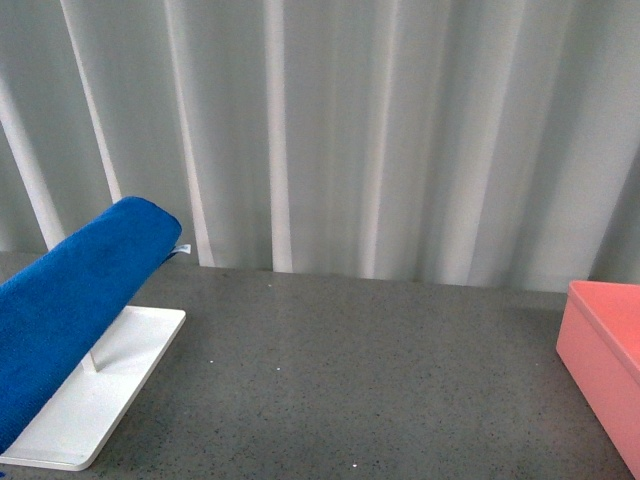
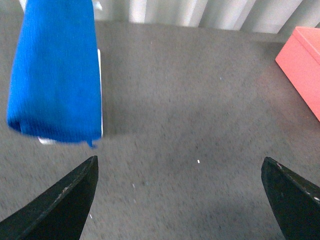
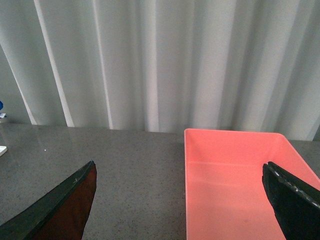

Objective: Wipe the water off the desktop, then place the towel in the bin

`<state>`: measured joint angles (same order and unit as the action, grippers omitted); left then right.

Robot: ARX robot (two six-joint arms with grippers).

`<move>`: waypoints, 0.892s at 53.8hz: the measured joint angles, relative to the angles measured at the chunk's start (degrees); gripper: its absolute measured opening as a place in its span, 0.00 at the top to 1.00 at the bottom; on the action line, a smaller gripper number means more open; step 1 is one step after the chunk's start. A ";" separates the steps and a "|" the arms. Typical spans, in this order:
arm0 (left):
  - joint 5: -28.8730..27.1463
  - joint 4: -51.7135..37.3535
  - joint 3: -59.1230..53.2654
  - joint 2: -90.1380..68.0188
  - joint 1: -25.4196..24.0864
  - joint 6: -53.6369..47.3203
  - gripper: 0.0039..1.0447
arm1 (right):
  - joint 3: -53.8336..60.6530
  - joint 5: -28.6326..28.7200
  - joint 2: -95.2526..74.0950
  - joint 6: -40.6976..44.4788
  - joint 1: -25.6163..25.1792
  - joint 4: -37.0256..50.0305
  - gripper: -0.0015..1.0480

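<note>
You look to be on the first step: the towel (image 1: 80, 290) hangs above the white tray (image 1: 100, 400) at 9 o'clock, the bin (image 1: 605, 350) at 4 o'clock. Left claw (image 2: 179, 161) and right claw (image 3: 180, 164) gape empty; next, probably grasp the towel.
</note>
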<state>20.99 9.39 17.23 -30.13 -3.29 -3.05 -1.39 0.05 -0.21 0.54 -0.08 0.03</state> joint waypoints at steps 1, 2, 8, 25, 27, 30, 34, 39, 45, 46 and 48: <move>-0.39 -1.95 1.84 -2.97 0.48 -0.24 0.06 | 0.00 0.00 0.00 0.00 0.00 0.00 0.07; -0.35 -2.86 2.78 -4.48 0.68 -0.31 0.06 | 0.00 0.00 0.00 0.00 0.00 0.00 0.07; -2.69 -9.88 15.56 -22.03 3.15 -0.48 0.06 | 0.00 0.00 0.00 0.00 0.00 0.00 0.07; -8.83 -1.11 43.93 -57.24 7.96 -3.96 0.06 | 0.00 0.00 0.00 0.00 0.02 0.00 0.07; -10.27 0.22 46.95 -60.76 8.09 -4.94 0.06 | 0.00 0.00 0.00 0.00 0.02 0.00 0.07; -13.46 0.92 50.36 -64.85 8.09 -6.10 0.06 | 0.00 0.00 0.00 0.00 0.02 0.00 0.07; -16.96 2.89 55.78 -70.99 7.93 -7.13 0.06 | 0.00 -0.02 0.00 0.00 0.02 0.00 0.07; -18.97 4.11 59.54 -75.91 7.80 -7.54 0.06 | 0.00 0.00 0.00 0.00 0.02 0.00 0.07; -22.38 3.82 61.51 -79.62 7.72 -7.67 0.06 | 0.00 0.00 0.00 0.00 0.02 0.00 0.07; -23.08 3.56 61.77 -80.35 7.72 -7.61 0.06 | 0.00 0.00 0.00 0.00 0.02 0.00 0.07; -24.11 2.38 61.90 -81.42 7.74 -7.61 0.06 | 0.00 0.00 0.00 0.00 0.02 0.00 0.07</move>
<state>-3.11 11.77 79.13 -111.55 4.45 -10.66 -1.39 0.05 -0.21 0.54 -0.05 0.03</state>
